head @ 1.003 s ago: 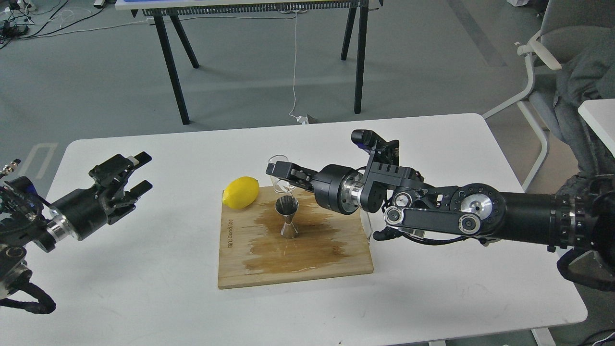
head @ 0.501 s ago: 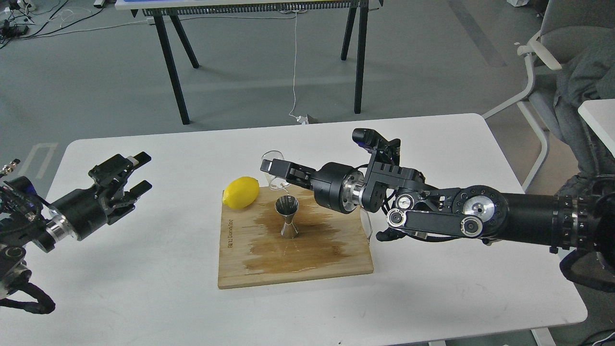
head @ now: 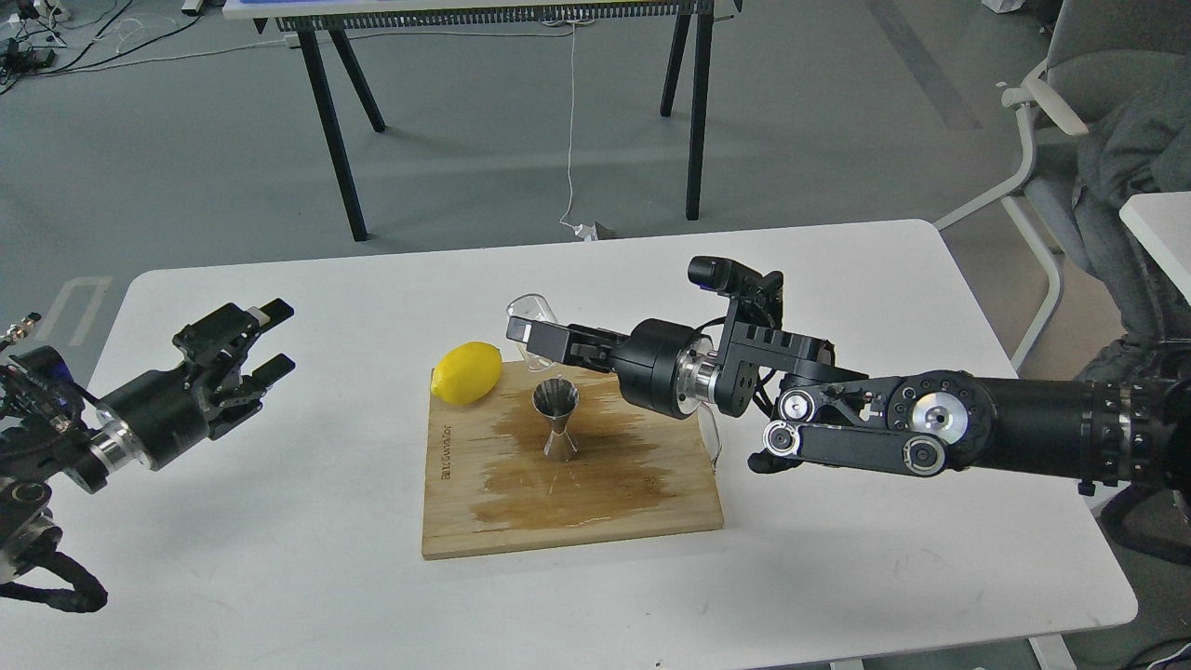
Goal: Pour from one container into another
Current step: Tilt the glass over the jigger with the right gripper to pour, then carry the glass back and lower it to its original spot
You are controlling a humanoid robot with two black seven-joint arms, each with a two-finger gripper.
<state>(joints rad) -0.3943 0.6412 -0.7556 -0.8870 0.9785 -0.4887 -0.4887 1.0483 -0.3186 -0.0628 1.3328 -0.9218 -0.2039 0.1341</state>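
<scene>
Glass cup (head: 532, 321) is sitting gripped in your right gripper (head: 527, 333), tipped over on its side with its open mouth facing down toward the jigger, hanging in the air above the far edge of the cutting board (head: 568, 461). You are looking at the fingers clamped across the cup's body, so that claw is clenched on the glass rather than released. The cup is hovering just beyond and slightly left of the steel jigger (head: 557, 421), not touching it, and it is lying near the lemon (head: 466, 373), which is resting on the board's far-left corner.

You are seeing the jigger standing upright near the middle of the board, closer to the far edge than the near one, its open top cone facing up. A darker wet-looking stain is spreading across the wood around and in front of the jigger's base. Whether any liquid is sitting in the cup or the jigger is too hard to tell from here.

Your left gripper (head: 270, 340) is hovering over the left side of the white table (head: 279, 577), well apart from the board, with its two fingers spread and nothing between them. The board is lying near the centre of the table, its printed edge facing the left side.
</scene>
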